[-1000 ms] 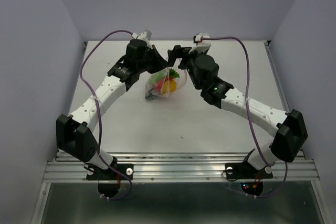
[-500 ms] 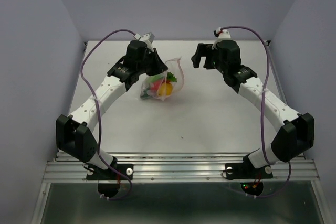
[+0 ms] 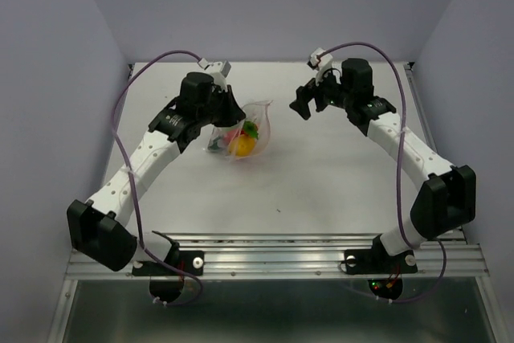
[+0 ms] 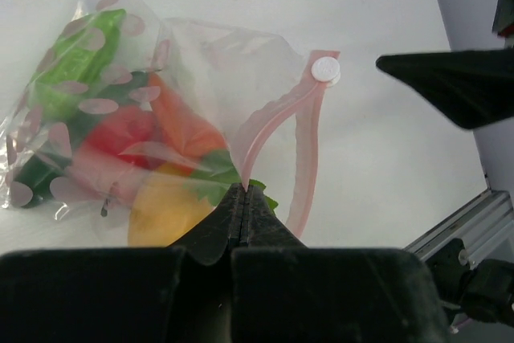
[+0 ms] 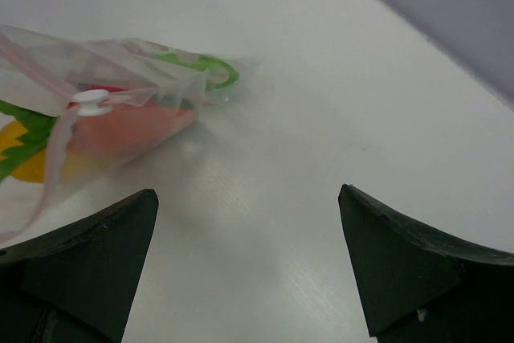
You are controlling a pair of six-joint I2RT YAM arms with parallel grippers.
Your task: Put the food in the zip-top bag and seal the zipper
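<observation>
Left gripper [image 4: 243, 198] clamped on the bag's [image 4: 201, 54] mouth, right gripper [image 5: 246, 192] spread wide.
The left fingers were clenched on the clear bag at its pink zipper [image 4: 277, 118], whose two tracks parted below a white slider [image 4: 325, 70]. The bag was held up over the middle of the table, with the food [image 3: 239, 140] inside: red pepper [image 4: 120, 130], green pod [image 4: 76, 62], carrot [image 4: 181, 122], yellow piece [image 4: 165, 210]. The right fingers were released, grasping nothing, well apart toward the right edge.

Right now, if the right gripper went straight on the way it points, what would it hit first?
Probably the bare table: the open right gripper tilts down at it. The zip-top bag lies to the side of that line, though depth is unclear.
</observation>
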